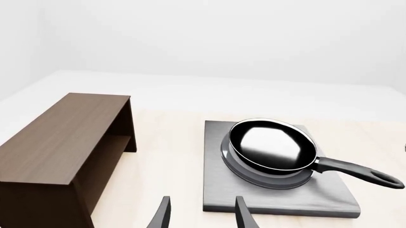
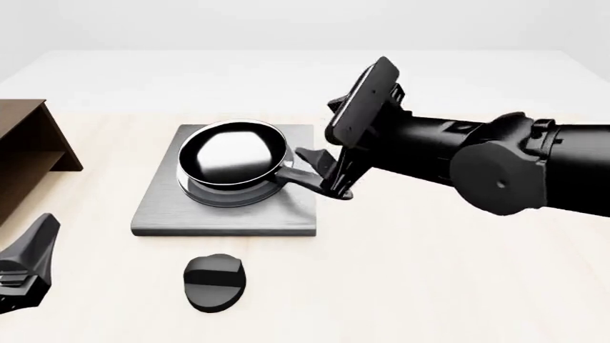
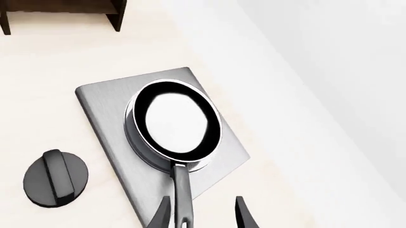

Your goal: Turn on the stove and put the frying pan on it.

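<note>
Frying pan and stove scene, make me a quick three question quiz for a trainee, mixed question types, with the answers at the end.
1. True or false: the frying pan sits on the burner rings of the stove.
2. Multiple choice: where is the black knob? A) on the wooden shelf; B) on the table, apart from the stove slab, on the arms' side of it; C) inside the pan.
3. Fill in: the right gripper has its fingers either side of the pan's ____.

Key
1. True.
2. B.
3. Handle; the fingers look spread, not clamped. The left gripper is open and holds nothing.
</note>
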{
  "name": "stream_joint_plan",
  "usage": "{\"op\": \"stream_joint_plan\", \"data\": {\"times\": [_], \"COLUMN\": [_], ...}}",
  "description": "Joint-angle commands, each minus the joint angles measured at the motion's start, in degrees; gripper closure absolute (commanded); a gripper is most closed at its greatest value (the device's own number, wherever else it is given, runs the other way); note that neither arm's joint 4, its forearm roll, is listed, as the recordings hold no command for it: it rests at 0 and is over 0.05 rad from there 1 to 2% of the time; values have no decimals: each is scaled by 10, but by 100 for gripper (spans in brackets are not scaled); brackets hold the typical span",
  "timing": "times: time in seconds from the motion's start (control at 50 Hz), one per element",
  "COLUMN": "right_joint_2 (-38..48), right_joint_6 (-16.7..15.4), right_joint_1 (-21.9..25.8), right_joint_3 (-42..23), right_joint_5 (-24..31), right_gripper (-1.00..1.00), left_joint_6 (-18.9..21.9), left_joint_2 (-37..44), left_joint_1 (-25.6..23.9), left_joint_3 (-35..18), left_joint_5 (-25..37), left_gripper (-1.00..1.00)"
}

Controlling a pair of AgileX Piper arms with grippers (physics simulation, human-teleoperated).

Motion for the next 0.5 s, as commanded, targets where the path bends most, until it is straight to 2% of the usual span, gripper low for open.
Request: {"op": "stream_joint_plan", "data": {"times": [0.02, 0.04, 0.08, 0.12, 0.18, 0.22, 0.24, 0.28, 0.3, 0.34, 0.38, 0.4, 0.42, 0.48, 0.5], "right_joint_2": [-265, -266, -359, -380, -490, -537, -555, -592, -615, -652, -699, -700, -718, -749, -740], "right_joint_6": [-5, -5, 3, -3, 40, 90, 94, 135, 133, 166, 182, 182, 211, 210, 198], "right_joint_1": [-43, -43, -68, -75, -92, -112, -122, -157, -172, -203, -232, -232, -260, -280, -291], "right_joint_3": [125, 126, 173, 188, 237, 259, 270, 289, 309, 334, 352, 352, 377, 408, 428], "right_joint_5": [-1, -1, 7, 3, 23, 45, 46, 62, 57, 64, 87, 89, 89, 90, 59], "right_gripper": [-100, -100, -100, -100, -100, -100, -100, -100, -100, -100, -100, -100, -100, -100, -100], "left_joint_6": [4, 4, 5, 5, 7, 7, 7, 8, 9, 9, 10, 10, 11, 12, 12], "left_joint_2": [-22, -22, -28, -28, -31, -30, -21, -21, -25, -28, -17, -16, -20, -22, -22], "left_joint_1": [2, 2, 3, 3, 3, 4, 5, 5, 5, 5, 5, 5, 6, 7, 8], "left_joint_3": [-1, -1, -2, -2, -2, -2, -1, -2, -2, -2, -1, -1, -2, -2, -2], "left_joint_5": [20, 21, 25, 26, 28, 26, 17, 17, 20, 24, 12, 12, 16, 18, 18], "left_gripper": [-100, -100, -100, -100, -100, -100, -100, -100, -100, -100, -100, -100, -100, -100, -100]}}
